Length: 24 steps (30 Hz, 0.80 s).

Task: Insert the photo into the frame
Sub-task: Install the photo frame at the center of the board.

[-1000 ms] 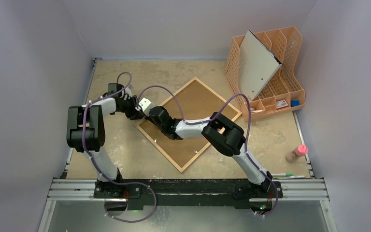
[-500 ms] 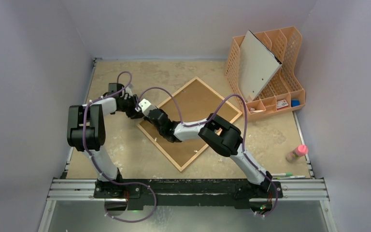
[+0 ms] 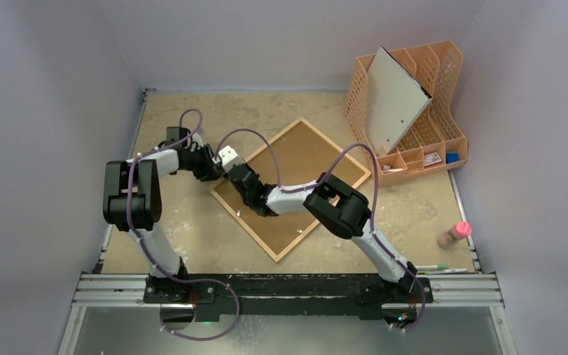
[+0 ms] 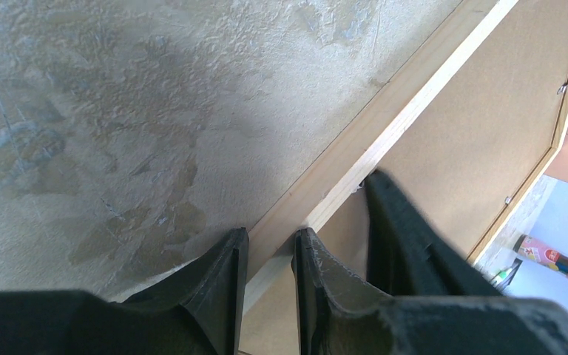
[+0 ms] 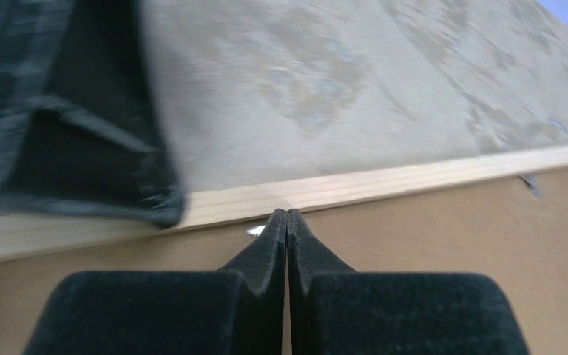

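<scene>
The frame (image 3: 336, 146) lies face down on the table as a diamond, its light wood rim around a brown backing panel (image 3: 296, 159). The photo is out of view. My left gripper (image 3: 214, 176) is at the frame's left corner, shut on the wooden rail (image 4: 384, 126), which runs between its fingers (image 4: 270, 235). My right gripper (image 3: 231, 176) is shut with nothing visible between the tips (image 5: 287, 213). Those tips rest on the backing panel (image 5: 451, 251) right at the rail's inner edge (image 5: 414, 177), close beside the left gripper.
An orange lattice organizer (image 3: 421, 96) stands at the back right with a white-grey board (image 3: 393, 100) leaning in it. A pink bottle (image 3: 454, 234) lies near the right wall, and pens (image 3: 440, 269) lie by the front rail.
My right gripper has closed fully and crept a little toward the back. The left gripper and the frame have stayed put.
</scene>
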Available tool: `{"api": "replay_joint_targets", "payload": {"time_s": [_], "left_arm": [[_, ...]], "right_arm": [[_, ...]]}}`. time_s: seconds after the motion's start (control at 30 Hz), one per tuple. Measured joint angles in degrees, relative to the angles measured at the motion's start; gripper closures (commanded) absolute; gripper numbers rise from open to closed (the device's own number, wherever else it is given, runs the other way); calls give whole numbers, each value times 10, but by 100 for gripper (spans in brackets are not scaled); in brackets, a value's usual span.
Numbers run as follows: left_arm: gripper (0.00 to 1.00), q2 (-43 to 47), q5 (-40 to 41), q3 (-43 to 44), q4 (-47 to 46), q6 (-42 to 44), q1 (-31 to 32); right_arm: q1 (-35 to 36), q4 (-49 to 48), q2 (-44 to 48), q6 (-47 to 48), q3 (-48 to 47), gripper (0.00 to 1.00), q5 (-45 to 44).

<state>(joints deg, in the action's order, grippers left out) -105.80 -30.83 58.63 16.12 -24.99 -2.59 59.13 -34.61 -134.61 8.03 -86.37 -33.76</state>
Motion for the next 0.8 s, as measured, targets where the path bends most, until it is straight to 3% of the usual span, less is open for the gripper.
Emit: {"api": "replay_joint_targets", "payload": {"time_s": [0.17, 0.47, 0.63, 0.8], "left_arm": [[84, 0, 0, 0, 0, 0, 0], [81, 0, 0, 3, 0, -1, 0], [70, 1, -1, 9, -2, -5, 1], [56, -7, 2, 29, 12, -17, 8]], "right_arm": [[-36, 31, 4, -38, -14, 99, -31], [-73, 110, 14, -125, -59, 81, -24], [-89, 210, 56, -216, -62, 68, 44], [-158, 308, 186, -325, -18, 56, 109]]}}
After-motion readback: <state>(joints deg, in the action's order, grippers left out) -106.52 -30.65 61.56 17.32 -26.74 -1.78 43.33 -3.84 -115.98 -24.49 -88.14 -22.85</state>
